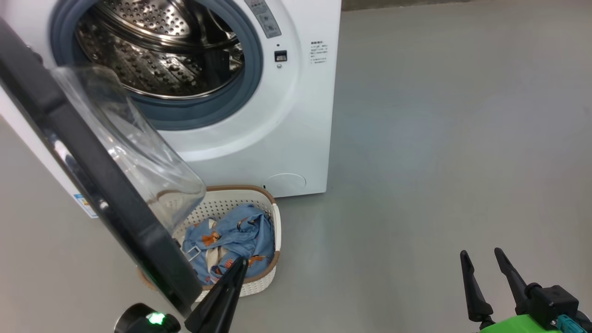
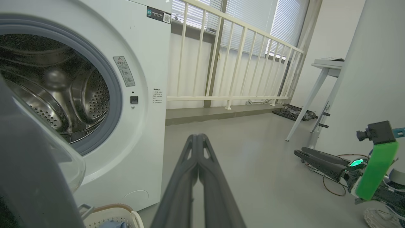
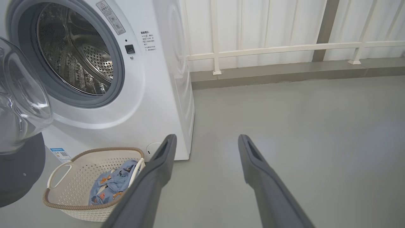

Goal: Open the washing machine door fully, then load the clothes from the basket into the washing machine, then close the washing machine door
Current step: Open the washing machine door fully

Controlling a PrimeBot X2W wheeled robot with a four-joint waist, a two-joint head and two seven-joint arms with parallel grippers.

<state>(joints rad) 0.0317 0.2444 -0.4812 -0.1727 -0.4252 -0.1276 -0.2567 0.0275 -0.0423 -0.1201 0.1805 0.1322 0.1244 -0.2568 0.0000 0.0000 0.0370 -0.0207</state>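
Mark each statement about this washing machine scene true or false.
1. The round black-rimmed glass washing machine door stands open. True.
2. The light blue printed clothes lie inside the steel perforated drum. False: they lie in the cream perforated plastic basket; the drum looks empty.
3. The left gripper is open. False: its fingers are shut together, holding nothing.
4. The right gripper is open and empty. True.

Pressed together, the left fingers (image 2: 185, 177) point past the washing machine (image 2: 142, 63) (door (image 2: 28, 183) open beside it).
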